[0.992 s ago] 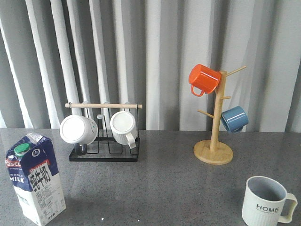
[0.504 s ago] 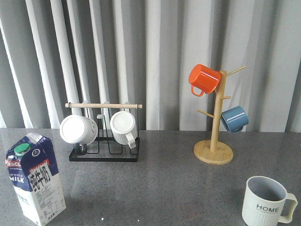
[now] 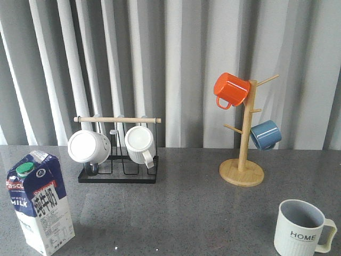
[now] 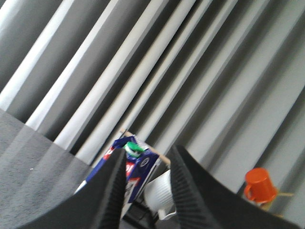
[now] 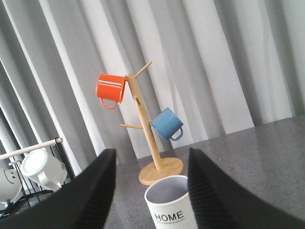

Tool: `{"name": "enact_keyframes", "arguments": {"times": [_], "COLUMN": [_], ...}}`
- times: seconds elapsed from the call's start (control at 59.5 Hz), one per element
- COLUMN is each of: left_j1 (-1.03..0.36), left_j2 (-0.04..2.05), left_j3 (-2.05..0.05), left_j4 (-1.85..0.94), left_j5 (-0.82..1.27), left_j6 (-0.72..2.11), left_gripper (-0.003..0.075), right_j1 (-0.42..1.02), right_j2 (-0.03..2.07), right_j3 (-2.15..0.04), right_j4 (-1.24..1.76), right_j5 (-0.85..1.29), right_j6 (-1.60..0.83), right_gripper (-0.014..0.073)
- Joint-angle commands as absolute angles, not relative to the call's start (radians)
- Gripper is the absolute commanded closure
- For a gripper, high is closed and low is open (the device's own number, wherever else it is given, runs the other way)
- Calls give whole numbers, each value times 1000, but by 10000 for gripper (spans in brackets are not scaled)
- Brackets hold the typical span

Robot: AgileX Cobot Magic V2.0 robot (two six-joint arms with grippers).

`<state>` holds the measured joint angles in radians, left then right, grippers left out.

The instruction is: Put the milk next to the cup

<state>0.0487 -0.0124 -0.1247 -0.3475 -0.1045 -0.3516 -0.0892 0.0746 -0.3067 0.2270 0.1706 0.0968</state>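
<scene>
So far nothing moves in the front view: the milk [image 3: 40,202] stands where it did a second ago, near left on the counter [image 3: 176,213], well apart from the cup [image 3: 303,228] at near right. The carry is unstarted. Left fingers [image 4: 183,191] are spread toward the upright blue-and-white, green-capped carton; right fingers [image 5: 102,186] are spread before the ribbed "HOME" mug.

1. Grey speckled surface [image 3: 176,208].
2. Milk [image 3: 40,201] stands upright at the near left corner.
3. Cup [image 3: 301,228] stands at the near right corner.
4. Black rack [image 3: 118,173] stands toward the far left.
5. Wooden mug tree [image 3: 242,172] stands toward the far right.
</scene>
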Motion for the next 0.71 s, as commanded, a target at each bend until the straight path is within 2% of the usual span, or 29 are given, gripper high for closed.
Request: {"name": "enact_keyframes", "arguments": {"times": [0.0,0.101,0.202,0.303,0.471,0.689], "left_j1": [48,48,48,48,48,48], "left_j2": [-23,-23,-21,-21,-18,34], "left_j3": [-180,-180,-194,-250,-376,-430], "left_j4": [-354,-354,-339,-221,-15,20], "left_j5": [-209,-325,-359,-264,-83,-36], "left_j6": [-488,-594,-618,-618,-618,-617], "left_gripper": [370,339,339,339,339,339], "right_j1": [-95,-95,-95,-95,-95,-95], "right_j2": [138,151,212,342,601,852], "right_j3": [-365,-368,-447,-618,-856,-867], "right_j4": [222,242,189,93,-43,-93], "right_j5": [40,-68,54,205,336,433], "right_j6": [86,93,56,-31,-89,-77], "right_gripper": [109,86,97,100,100,106]}}
